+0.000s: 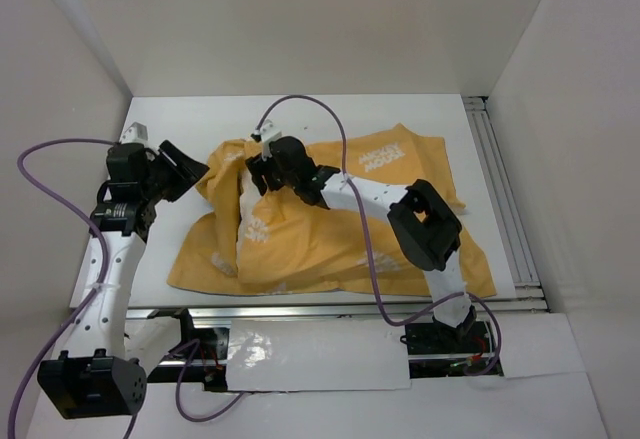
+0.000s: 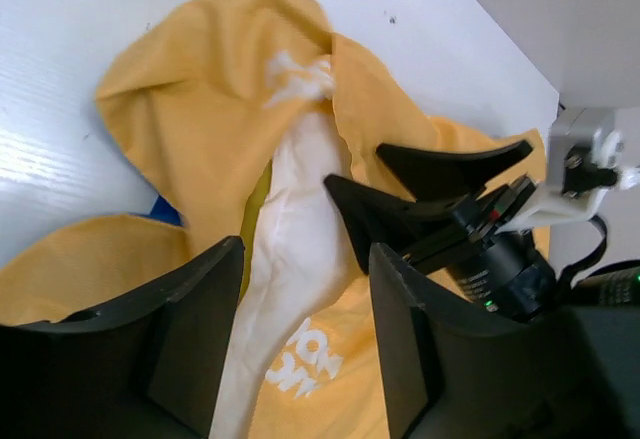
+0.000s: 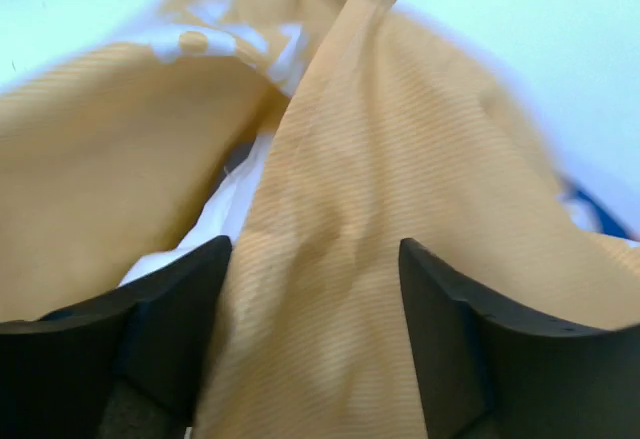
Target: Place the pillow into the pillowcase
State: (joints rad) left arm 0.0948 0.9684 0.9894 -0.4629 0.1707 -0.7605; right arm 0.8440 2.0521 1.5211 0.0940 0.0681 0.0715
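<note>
Top view, pillowcase: the pillowcase (image 1: 330,244) lies crumpled across the middle of the white tabletop (image 1: 180,124), with the orange-yellow face showing almost everywhere and the white lettering (image 1: 380,156) visible on it.
Top view, pillow: the pillow (image 1: 243,239) shows only as a narrow pale strip between two orange-yellow folds at the left part of the heap. The rest is covered by fabric.
Top view, left claw: the left claw (image 1: 195,171) sits at the left edge of the pillowcase. Its finger gap cannot be read from this angle.
Top view, right claw: the right claw (image 1: 255,177) is over the upper left folds, close to the left claw.
Left wrist view, pillowcase: two orange-yellow flaps (image 2: 200,129) part along a seam-like opening. A small blue patch (image 2: 165,209) of the outer face shows under the left flap.
Left wrist view, pillow: a smooth white band (image 2: 300,229) runs down through the opening.
Left wrist view, left claw: the fingers (image 2: 190,339) stand apart above the fabric and clamp nothing.
Left wrist view, right claw: the black fingers (image 2: 450,164) are spread, with their tips at the right flap.
Right wrist view, pillowcase: a raised orange-yellow fold (image 3: 400,159) runs between the fingers.
Right wrist view, pillow: white material (image 3: 220,209) is visible in the gap left of the fold.
Right wrist view, right claw: the fingers (image 3: 170,319) are wide apart and not pressed onto the fold.
</note>
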